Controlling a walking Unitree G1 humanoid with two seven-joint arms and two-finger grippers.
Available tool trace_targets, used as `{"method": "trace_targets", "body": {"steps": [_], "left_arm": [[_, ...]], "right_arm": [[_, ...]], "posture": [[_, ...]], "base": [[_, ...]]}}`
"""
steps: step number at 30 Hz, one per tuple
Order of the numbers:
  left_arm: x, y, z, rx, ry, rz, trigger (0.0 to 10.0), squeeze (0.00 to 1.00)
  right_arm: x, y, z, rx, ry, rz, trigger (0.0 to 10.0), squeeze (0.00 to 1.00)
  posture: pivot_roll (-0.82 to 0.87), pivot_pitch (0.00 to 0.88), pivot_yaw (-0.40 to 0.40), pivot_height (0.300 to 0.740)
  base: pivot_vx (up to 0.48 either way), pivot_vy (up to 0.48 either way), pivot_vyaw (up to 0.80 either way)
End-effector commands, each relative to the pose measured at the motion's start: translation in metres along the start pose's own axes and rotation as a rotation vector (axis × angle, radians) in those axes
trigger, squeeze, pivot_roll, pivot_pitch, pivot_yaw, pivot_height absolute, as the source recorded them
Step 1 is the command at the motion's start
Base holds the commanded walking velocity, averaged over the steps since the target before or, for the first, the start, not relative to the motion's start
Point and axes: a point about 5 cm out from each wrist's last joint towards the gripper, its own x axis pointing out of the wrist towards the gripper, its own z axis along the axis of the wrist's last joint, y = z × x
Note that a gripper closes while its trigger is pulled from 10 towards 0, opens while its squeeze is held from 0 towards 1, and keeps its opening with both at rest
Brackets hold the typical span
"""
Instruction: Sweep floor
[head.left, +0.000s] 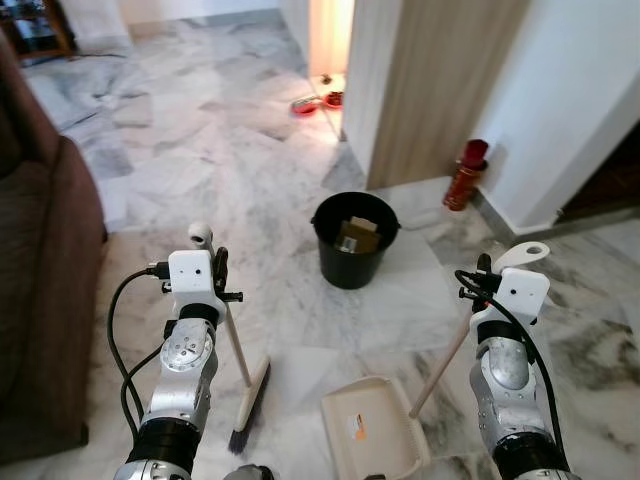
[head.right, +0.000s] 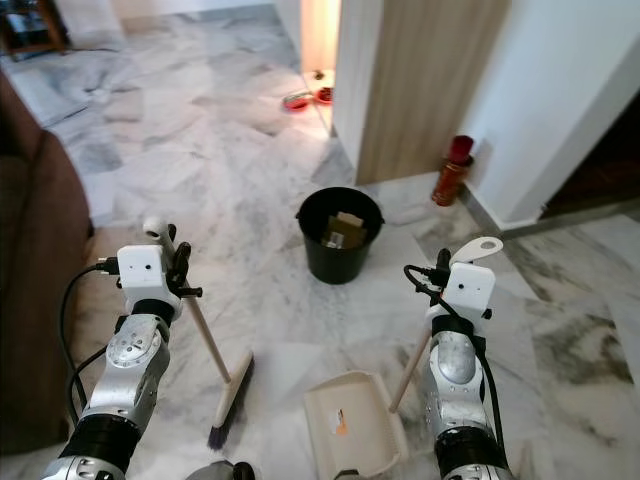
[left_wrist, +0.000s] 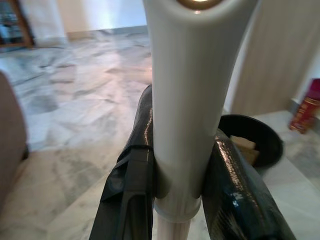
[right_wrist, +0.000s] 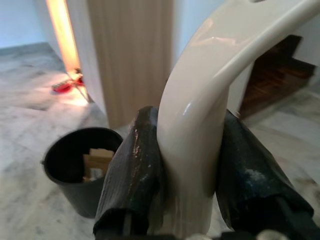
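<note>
Marble floor (head.left: 200, 150) is faced; broom (head.left: 245, 395) is clamped in left gripper (left_wrist: 180, 165), dustpan (head.left: 372, 425) in right gripper (right_wrist: 187, 165). Debris could be scattered if the pan lifts.

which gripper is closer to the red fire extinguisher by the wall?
Right. The right gripper, shut on the dustpan handle, sits on the same side as the fire extinguisher. The left gripper, clamping the broom handle, is to the left of the black bucket.

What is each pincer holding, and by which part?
Left pincer grips the broom near its handle top; right pincer grips the dustpan by its handle end.
</note>
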Motion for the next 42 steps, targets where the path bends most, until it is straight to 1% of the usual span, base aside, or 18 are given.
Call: {"method": "trace_targets", "body": {"steps": [1,6,11,14,17,29,42], "left_arm": [[0.0017,0.0001,0.0038,0.009,-0.019,-0.01,10.0,0.0],[0.0024,-0.0007,0.0047,0.011,-0.02,-0.024,10.0,0.0],[0.0041,-0.0053,0.0063,0.011,-0.022,-0.05,10.0,0.0],[0.0039,-0.0074,0.0053,0.037,-0.015,-0.058,10.0,0.0],[0.0042,-0.0074,0.0053,0.045,-0.013,-0.055,10.0,0.0],[0.0057,-0.0055,0.0069,0.064,-0.016,-0.051,10.0,0.0],[0.0063,-0.0061,0.0086,0.075,-0.025,-0.05,10.0,0.0]], "right_arm": [[0.0001,-0.0003,0.0018,0.001,-0.017,-0.006,10.0,0.0],[-0.0003,-0.0037,0.001,-0.007,-0.017,-0.025,10.0,0.0],[0.0007,-0.0064,0.0023,-0.012,-0.023,-0.045,10.0,0.0],[0.0005,-0.0071,0.0021,-0.013,-0.023,-0.051,10.0,0.0],[0.0001,-0.0069,0.0016,-0.015,-0.021,-0.052,10.0,0.0],[0.0023,-0.0016,0.0041,-0.021,-0.028,-0.047,10.0,0.0],[0.0024,-0.0023,0.0041,-0.028,-0.029,-0.053,10.0,0.0]], "posture": [[0.02,0.101,-0.008,0.74],[0.02,0.111,0.001,0.74],[0.02,0.131,0.004,0.74],[0.02,0.141,0.004,0.74],[0.02,0.149,0.005,0.74],[0.03,0.17,0.008,0.74],[0.03,0.171,0.008,0.74]], "base": [[0.0,0.0,-0.8],[0.0,0.0,-0.16],[0.0,0.0,0.0],[0.0,0.0,-0.8],[0.0,0.0,-0.8],[0.0,-0.292,-0.8],[0.0,-0.322,-0.8]]}}
